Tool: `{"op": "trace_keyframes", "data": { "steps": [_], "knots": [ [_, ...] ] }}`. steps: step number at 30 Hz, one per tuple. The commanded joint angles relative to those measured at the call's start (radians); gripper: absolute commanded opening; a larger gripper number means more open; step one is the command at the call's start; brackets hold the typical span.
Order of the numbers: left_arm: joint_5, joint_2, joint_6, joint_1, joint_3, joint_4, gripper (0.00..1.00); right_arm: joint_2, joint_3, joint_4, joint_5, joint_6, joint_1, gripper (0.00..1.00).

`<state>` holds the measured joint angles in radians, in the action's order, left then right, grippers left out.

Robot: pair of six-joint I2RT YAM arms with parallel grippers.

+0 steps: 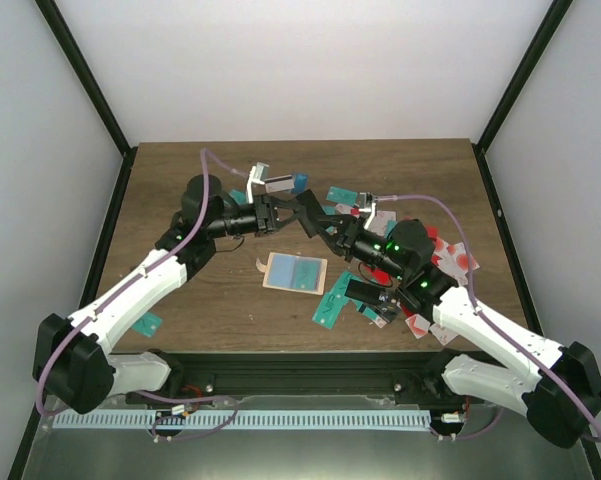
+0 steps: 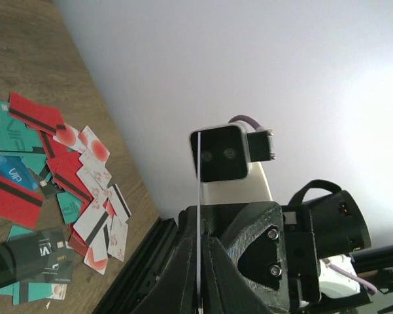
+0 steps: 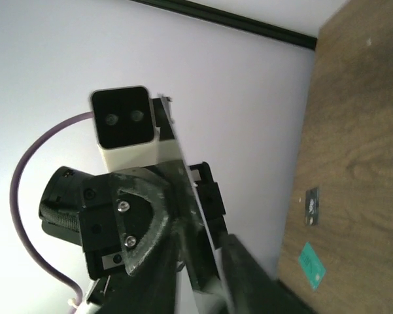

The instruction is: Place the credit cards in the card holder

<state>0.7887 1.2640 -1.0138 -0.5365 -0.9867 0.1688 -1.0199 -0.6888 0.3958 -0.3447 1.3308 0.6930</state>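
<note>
The tan card holder lies open on the table's middle with a teal card on it. Above and behind it my two grippers meet tip to tip. My left gripper is shut on a thin black card, seen edge-on in the left wrist view between the left fingers. My right gripper faces it; in the right wrist view its jaws stand apart with that card between them. More credit cards lie in a loose pile on the right, also in the left wrist view.
Teal and black cards lie beside the holder's right edge, more behind the grippers. A lone teal card lies near the left arm. A black rail runs along the near edge. White walls enclose the table.
</note>
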Motion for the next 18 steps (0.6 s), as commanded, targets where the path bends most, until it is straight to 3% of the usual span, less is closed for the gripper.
{"op": "trace_keyframes", "data": {
  "steps": [1, 3, 5, 10, 14, 18],
  "knots": [
    [0.022, 0.006, 0.043, 0.004, -0.023, -0.005, 0.04, -0.003, -0.035, -0.055, -0.085, -0.043, -0.029, 0.38],
    [0.064, 0.008, 0.076, 0.013, -0.04, -0.038, 0.04, -0.011, -0.061, -0.144, -0.162, -0.093, -0.071, 0.56],
    [0.12, 0.015, 0.118, 0.024, -0.056, -0.085, 0.04, -0.01, -0.06, -0.195, -0.251, -0.149, -0.116, 0.6],
    [0.237, 0.03, 0.197, 0.035, -0.073, -0.176, 0.04, -0.011, -0.055, -0.28, -0.482, -0.296, -0.201, 0.6],
    [0.292, 0.043, 0.233, 0.036, -0.075, -0.22, 0.04, -0.023, -0.109, -0.421, -0.54, -0.425, -0.208, 0.59],
    [0.319, 0.056, 0.243, 0.035, -0.074, -0.227, 0.04, -0.033, -0.111, -0.392, -0.604, -0.429, -0.209, 0.52]
  ]
}}
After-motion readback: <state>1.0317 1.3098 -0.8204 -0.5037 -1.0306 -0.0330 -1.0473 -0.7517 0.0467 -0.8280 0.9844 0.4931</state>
